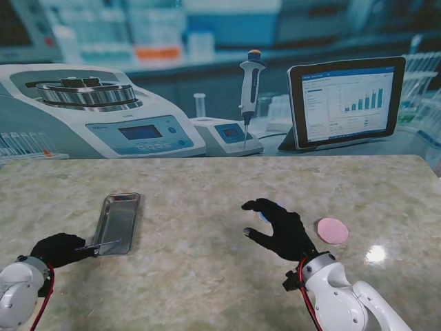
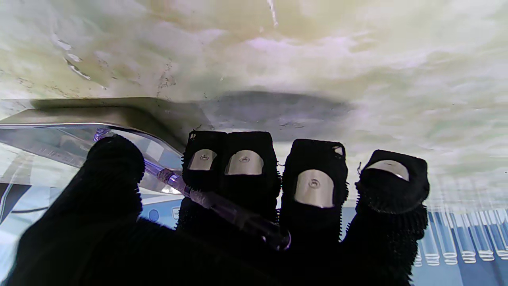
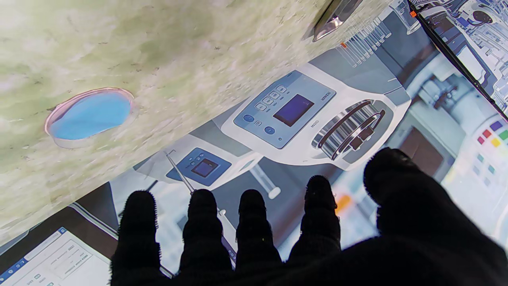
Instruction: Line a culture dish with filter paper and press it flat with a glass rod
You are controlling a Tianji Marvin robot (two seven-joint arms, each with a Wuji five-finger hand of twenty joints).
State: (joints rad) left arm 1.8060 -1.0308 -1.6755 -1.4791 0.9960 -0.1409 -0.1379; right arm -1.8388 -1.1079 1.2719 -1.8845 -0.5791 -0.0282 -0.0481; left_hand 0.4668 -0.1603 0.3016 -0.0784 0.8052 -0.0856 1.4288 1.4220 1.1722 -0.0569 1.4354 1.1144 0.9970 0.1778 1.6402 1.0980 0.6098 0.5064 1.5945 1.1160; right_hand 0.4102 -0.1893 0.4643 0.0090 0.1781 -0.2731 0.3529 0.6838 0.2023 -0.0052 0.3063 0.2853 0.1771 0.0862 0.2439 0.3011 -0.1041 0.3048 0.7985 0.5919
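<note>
My left hand is at the near left of the table, shut on a thin glass rod. The rod's far end reaches over the near end of a metal tray. In the left wrist view the clear rod lies across my curled fingers, beside the tray's rim. My right hand hovers open near the table's middle, fingers spread. A small dish with blue filter paper lies just ahead of its fingertips, and only a blue sliver of it shows from the stand.
A pink round disc lies on the table right of my right hand. The marble table top ends at a printed lab backdrop with a centrifuge, a pipette and a tablet.
</note>
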